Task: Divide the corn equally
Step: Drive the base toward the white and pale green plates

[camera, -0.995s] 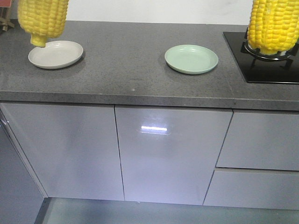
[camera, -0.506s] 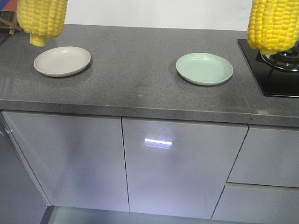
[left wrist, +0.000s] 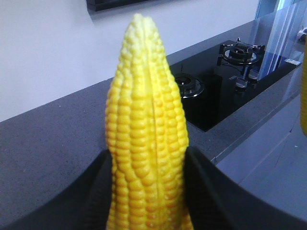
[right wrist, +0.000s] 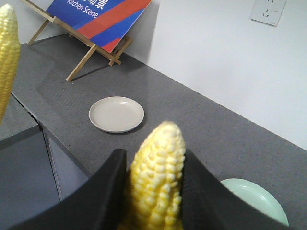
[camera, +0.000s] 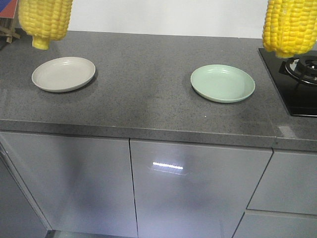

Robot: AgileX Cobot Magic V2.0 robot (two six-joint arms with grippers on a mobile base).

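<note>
- Found left cob (camera: 44, 22) at 10 o'clock of the front view, hanging upright with pale stub end down, in the air and apart from the counter (camera: 148, 104).
- Found right cob (camera: 290, 27) at 2 o'clock of the same view, also upright and in the air, with top cut off by the frame edge.
- In the left wrist view, saw left gripper (left wrist: 146, 160) clamped on left cob: black fingers (left wrist: 98, 191) pressed on both flanks, tapered tip pointing to 12 o'clock.
- In the right wrist view, saw right gripper (right wrist: 154, 160) clamped on right cob in the same way, fingers (right wrist: 112, 191) tight at 9 and 3 o'clock of the kernels.
- Logged beige plate (camera: 63, 74) on the counter, at 5 o'clock from the left cob's stub, not touching it.
- Logged green plate (camera: 223, 83) on the counter, at 8 o'clock from the right cob's lower end, well apart from the beige plate.
- Noted black hob (camera: 294, 91) at 3 o'clock of the green plate, behind the right cob's lower end.
- Noted glossy grey cabinet doors (camera: 193, 193) at 6 o'clock, below the counter edge.
- In the right wrist view, noted blue-and-red sign (right wrist: 98, 14) on a wooden easel at 11 o'clock, wall socket (right wrist: 268, 10) at 1 o'clock.
</note>
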